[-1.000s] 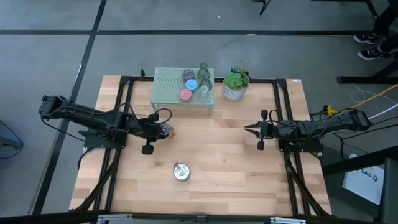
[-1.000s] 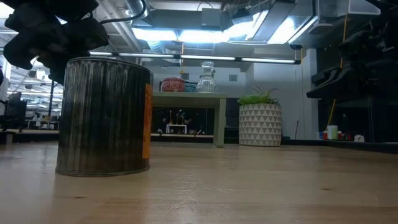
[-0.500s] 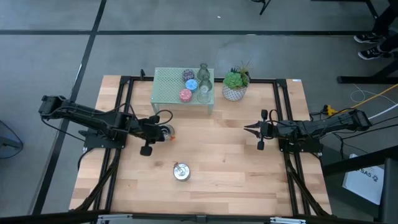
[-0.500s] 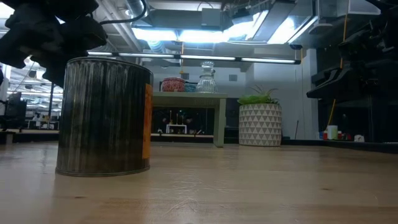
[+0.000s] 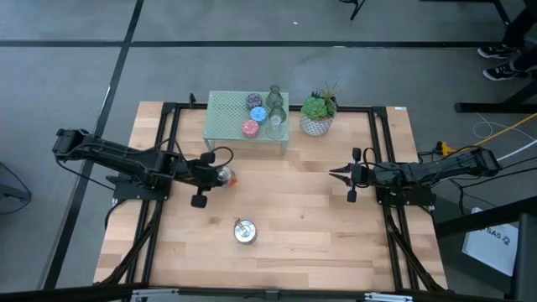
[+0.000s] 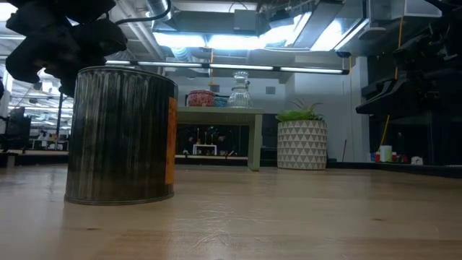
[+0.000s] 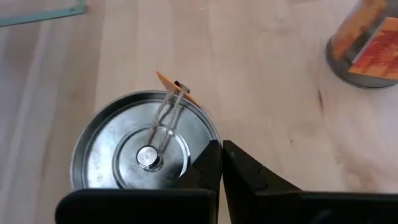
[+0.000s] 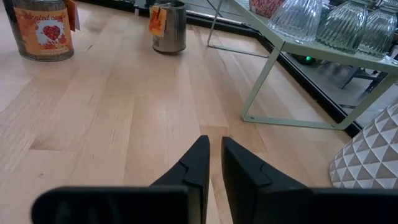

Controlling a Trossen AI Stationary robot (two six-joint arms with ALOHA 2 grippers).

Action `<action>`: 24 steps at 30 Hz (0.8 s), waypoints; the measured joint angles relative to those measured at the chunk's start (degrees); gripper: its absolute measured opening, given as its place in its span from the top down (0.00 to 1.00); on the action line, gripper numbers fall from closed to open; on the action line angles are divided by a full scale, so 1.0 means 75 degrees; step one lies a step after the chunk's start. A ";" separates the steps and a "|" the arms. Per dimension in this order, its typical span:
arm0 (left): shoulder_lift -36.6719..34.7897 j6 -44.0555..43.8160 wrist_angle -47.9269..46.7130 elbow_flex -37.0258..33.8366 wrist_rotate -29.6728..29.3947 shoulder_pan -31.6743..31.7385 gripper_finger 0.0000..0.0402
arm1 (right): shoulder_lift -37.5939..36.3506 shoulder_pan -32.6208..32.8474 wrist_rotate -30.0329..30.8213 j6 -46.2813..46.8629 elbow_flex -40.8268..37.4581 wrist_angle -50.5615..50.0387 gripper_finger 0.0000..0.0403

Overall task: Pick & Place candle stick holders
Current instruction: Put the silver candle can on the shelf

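Two silver tins are off the stand, and my left claw (image 5: 220, 175) is over one of them (image 7: 144, 144) on the counter (image 5: 310, 226), left of centre and just in front of the stand (image 5: 225, 120). From the left wrist view the fingers are pressed together with no gap, tips at the tin's rim beside its orange tag (image 7: 177, 89); nothing is pinched between them, so I read this as a closed claw holding nothing. The tin stands upright, its lid knob sticking up from the middle. To do this step well I judge I should part the fingers wide before coming down, straddle the wall or the whole body instead of pushing on the rim, and keep clear of the string and tag so the tin does not tip or skid. The second silver tin (image 5: 244, 231) sits nearer the front edge, apart from the first. Up on the stand there are already a pink holder (image 5: 250, 128), a blue holder (image 5: 258, 114), a purple holder (image 5: 254, 101) and clear glass ones (image 5: 275, 109), so free room lies toward its left half. The plant (image 5: 318, 113) stands just right of the stand. My right claw (image 5: 337, 174) waits over the right side, fingers almost shut with only a thin slit and nothing between them.
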 joint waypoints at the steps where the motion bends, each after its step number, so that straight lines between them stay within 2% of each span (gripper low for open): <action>1: -0.0003 -0.0006 -0.0021 0.0002 -0.0088 0.0000 0.99 | 0.0000 0.0001 0.0000 0.0001 0.0000 0.0000 0.89; 11: -0.0006 0.0103 -0.0105 0.0011 -0.0441 0.0003 0.96 | 0.0000 0.0001 0.0003 0.0001 0.0000 -0.0001 0.89; 20: 0.0000 0.0167 -0.0198 0.0030 -0.0699 0.0003 0.80 | 0.0000 0.0002 0.0003 0.0003 0.0000 0.0000 0.89; 24: 0.0000 0.0226 -0.0529 0.0328 -0.0702 0.0003 0.73 | 0.0000 0.0001 0.0003 0.0002 0.0000 0.0000 0.89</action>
